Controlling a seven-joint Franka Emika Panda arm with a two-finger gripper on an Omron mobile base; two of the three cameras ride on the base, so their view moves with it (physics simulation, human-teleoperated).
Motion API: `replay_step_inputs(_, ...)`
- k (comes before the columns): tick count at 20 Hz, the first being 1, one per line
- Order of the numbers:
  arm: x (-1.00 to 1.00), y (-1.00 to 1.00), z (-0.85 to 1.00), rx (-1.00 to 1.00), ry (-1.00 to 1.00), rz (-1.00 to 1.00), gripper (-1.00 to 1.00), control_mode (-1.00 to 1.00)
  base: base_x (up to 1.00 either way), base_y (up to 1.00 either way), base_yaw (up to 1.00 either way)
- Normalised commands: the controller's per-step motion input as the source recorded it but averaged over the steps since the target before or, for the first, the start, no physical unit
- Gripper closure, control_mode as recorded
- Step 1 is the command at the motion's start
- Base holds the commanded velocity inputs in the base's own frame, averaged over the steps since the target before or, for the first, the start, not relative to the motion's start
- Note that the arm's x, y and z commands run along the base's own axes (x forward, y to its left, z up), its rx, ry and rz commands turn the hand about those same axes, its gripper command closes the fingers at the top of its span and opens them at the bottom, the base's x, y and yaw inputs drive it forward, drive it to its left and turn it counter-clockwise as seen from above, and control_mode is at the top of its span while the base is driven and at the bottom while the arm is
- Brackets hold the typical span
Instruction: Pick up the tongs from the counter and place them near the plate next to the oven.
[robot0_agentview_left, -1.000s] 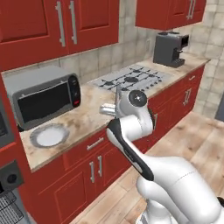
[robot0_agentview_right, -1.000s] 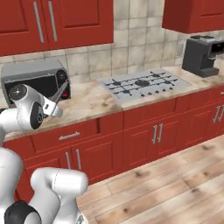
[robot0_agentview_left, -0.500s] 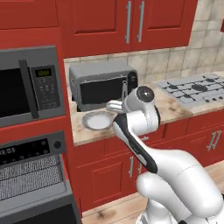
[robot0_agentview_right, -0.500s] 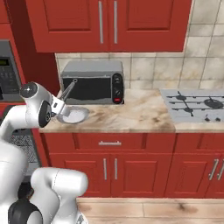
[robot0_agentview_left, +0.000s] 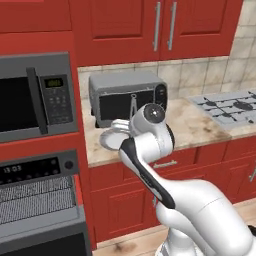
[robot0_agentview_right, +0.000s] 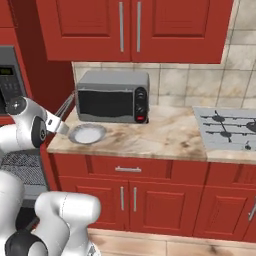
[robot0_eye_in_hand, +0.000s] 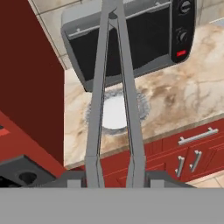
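Above the counter (robot0_agentview_right: 165, 135), 1 claw (robot0_eye_in_hand: 114, 175) gripped 1 pair of tongs (robot0_eye_in_hand: 114, 83). 1 plate (robot0_agentview_right: 87, 134) sat just beside 1 oven (robot0_agentview_right: 112, 96).

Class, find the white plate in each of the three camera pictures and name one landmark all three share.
Left base view: the plate lies left of centre on the counter, partly behind the arm.
Right base view: the plate is at centre-left, near the counter's left end.
Hand view: the plate sits mid-picture, behind the held tongs.
Shared landmark: the grey oven just behind it.
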Motion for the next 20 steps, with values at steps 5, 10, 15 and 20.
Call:
replay_step_inputs(5,0.00,0.00,0.00,0.00,0.00,0.00,1.00,1.00,0.12,-0.97,0.16)
replay_step_inputs(10,0.00,0.00,0.00,0.00,0.00,0.00,1.00,1.00,0.32,-0.62,0.09)
replay_step_inputs(15,0.00,0.00,0.00,0.00,0.00,0.00,1.00,1.00,0.69,-0.41,0.04)
replay_step_inputs(20,0.00,0.00,0.00,0.00,0.00,0.00,1.00,1.00,0.46,0.14,0.01)
